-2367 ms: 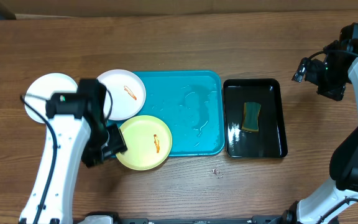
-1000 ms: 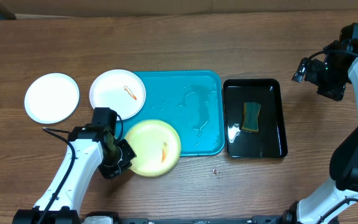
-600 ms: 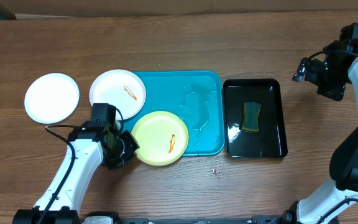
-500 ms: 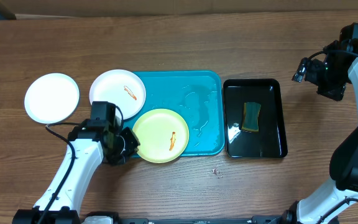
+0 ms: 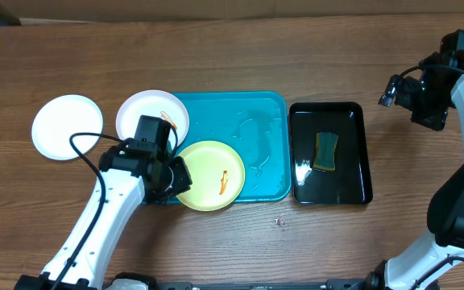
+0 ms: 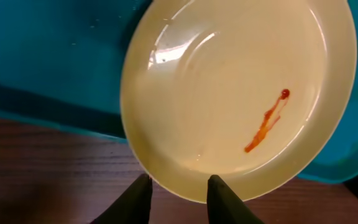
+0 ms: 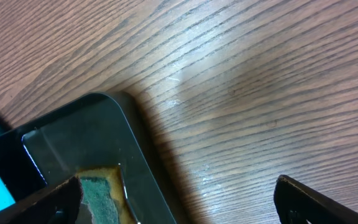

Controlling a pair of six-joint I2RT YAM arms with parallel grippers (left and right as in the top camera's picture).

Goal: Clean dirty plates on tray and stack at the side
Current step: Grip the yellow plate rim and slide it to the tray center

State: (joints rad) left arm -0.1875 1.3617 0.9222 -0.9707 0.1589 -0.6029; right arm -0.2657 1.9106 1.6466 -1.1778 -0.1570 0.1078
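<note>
A pale yellow-green plate (image 5: pixel 209 176) with an orange smear lies at the turquoise tray's (image 5: pixel 256 161) front left, its edge over the tray rim. My left gripper (image 5: pixel 179 174) sits at the plate's left edge. In the left wrist view the plate (image 6: pixel 229 93) fills the frame, and the gripper (image 6: pixel 178 194) is open with a narrow gap, both fingertips (image 6: pixel 137 198) against the near rim. A white plate with a smear (image 5: pixel 139 113) overlaps the tray's back left corner, partly hidden by my left arm. My right gripper (image 5: pixel 425 101) is wide open and empty (image 7: pixel 185 208).
A clean white plate (image 5: pixel 67 126) lies on the table at far left. A glossy black tray (image 5: pixel 353 173) with a green sponge (image 5: pixel 325 151) stands right of the turquoise tray; both show in the right wrist view, the tray (image 7: pixel 73 149) and the sponge (image 7: pixel 98 193). Water puddles lie on the turquoise tray.
The yellow-green plate slid right, from over the tray's front left corner further onto the tray. My left arm then shifted up and right along its left edge. The right arm has not moved.
</note>
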